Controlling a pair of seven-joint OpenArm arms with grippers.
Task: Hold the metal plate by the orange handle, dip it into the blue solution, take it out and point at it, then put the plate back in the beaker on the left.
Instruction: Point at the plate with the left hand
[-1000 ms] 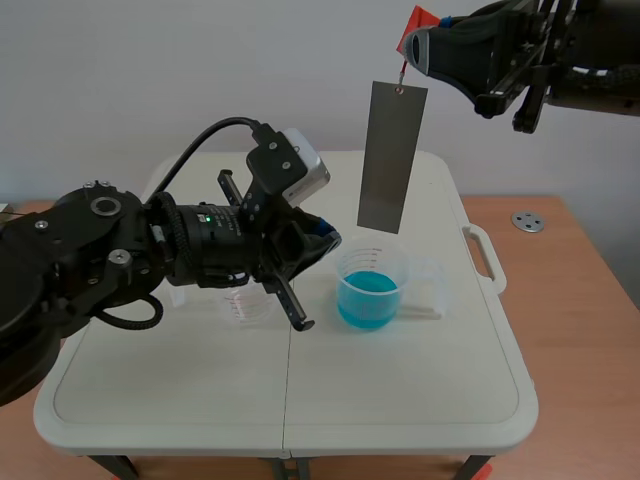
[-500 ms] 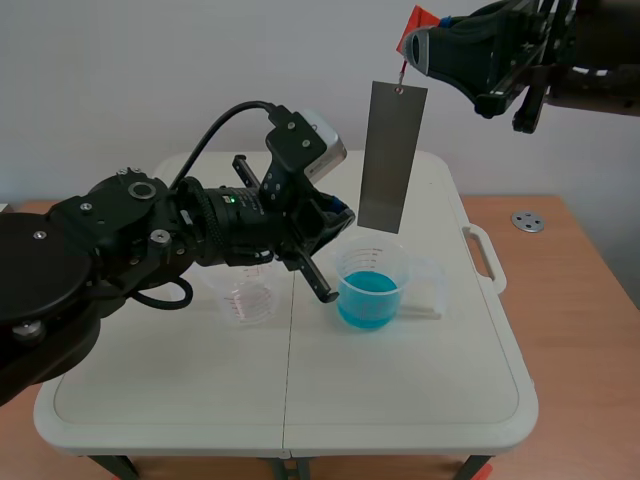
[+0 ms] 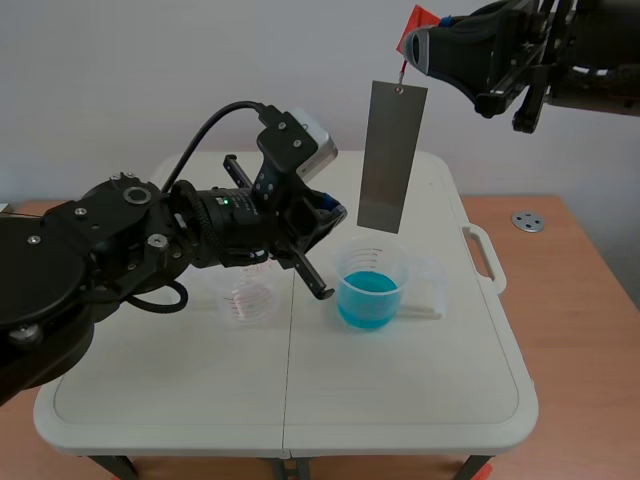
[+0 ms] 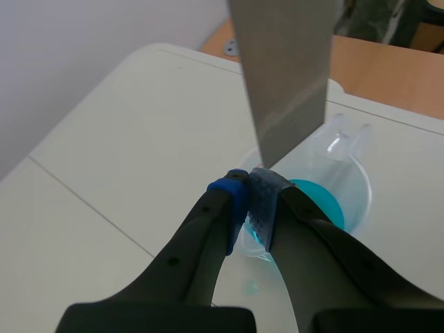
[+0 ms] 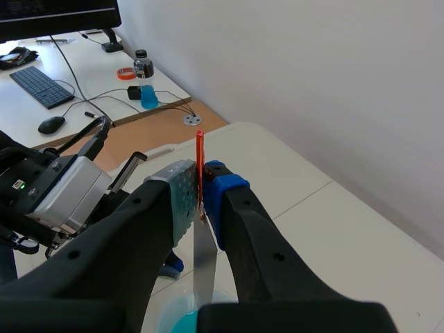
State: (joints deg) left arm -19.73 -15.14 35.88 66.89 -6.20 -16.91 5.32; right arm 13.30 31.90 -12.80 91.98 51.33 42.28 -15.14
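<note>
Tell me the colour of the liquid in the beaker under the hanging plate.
Bright turquoise blue. The liquid shows best in the scene view.

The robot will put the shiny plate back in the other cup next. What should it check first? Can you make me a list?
1. Grip: the right gripper is shut on the orange handle. Ok.
2. Metal plate out of the blue solution: it hangs above it. Ok.
3. Pointing: the left gripper, shut, aims at the plate's lower edge. Ok.
4. Empty beaker upright. Ok.
5. Way to that beaker: the left arm covers its mouth in the scene view. Not ok.
6. Drops on the plate: cannot tell.
</note>
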